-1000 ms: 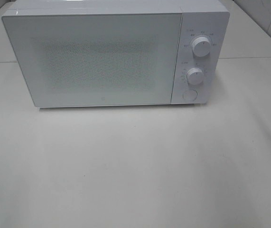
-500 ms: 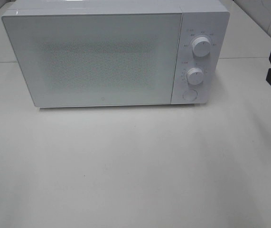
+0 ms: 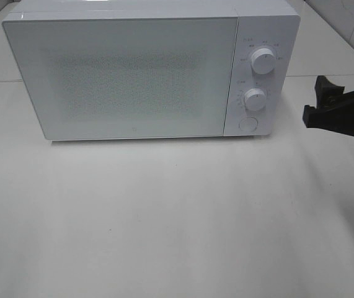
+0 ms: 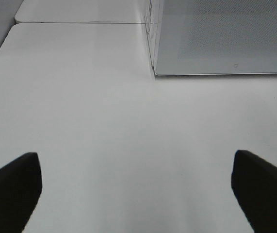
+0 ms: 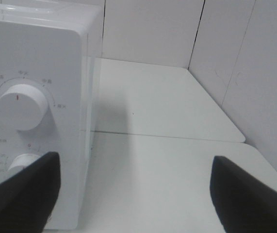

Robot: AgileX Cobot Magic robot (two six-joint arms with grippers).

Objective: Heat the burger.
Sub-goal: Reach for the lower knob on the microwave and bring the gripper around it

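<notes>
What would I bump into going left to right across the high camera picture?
The microwave door → control panel with its knobs → right gripper, jaws open.

The microwave's point(image 3: 127, 74) door point(image 3: 121, 62) hides its inside; its dial labels point(image 3: 265, 42) are too small to read. The right end effector point(image 3: 315, 99) is cut by the frame edge, its finger point(image 5: 22, 194) to the right of the lower dial point(image 5: 24, 161). Only the left end effector's point(image 4: 137, 189) fingertips point(image 4: 12, 191) show.
</notes>
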